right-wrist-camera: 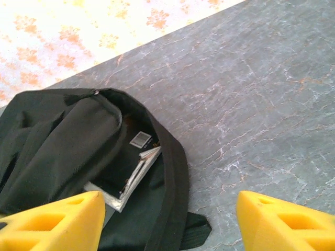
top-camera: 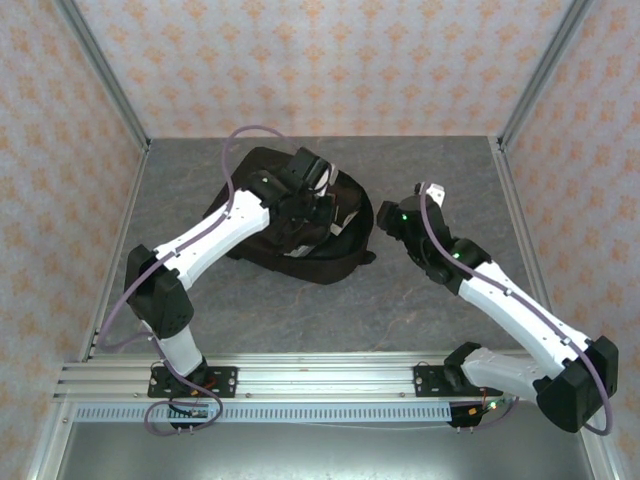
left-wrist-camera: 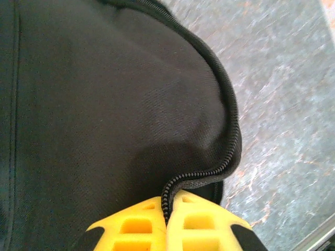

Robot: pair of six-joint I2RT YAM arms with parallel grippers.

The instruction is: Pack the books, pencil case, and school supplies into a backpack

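The black backpack (top-camera: 335,225) lies in the middle of the table with its mouth open. My left gripper (left-wrist-camera: 168,209) is shut on its zip edge (left-wrist-camera: 230,136), the yellow fingers pinching the zipper teeth; from above it sits over the bag's top (top-camera: 305,195). In the right wrist view the backpack (right-wrist-camera: 52,141) gapes, and books (right-wrist-camera: 131,172) lie inside, a black cover with a white label on top. My right gripper (right-wrist-camera: 167,225) hangs open above the bag's right rim, beside it in the top view (top-camera: 425,195). The pencil case and school supplies are out of view.
Grey marbled tabletop (top-camera: 300,310) surrounds the bag. Patterned walls with metal corner posts (top-camera: 520,90) enclose the back and sides. A strap end (right-wrist-camera: 196,235) pokes out from under the bag's rim onto the table.
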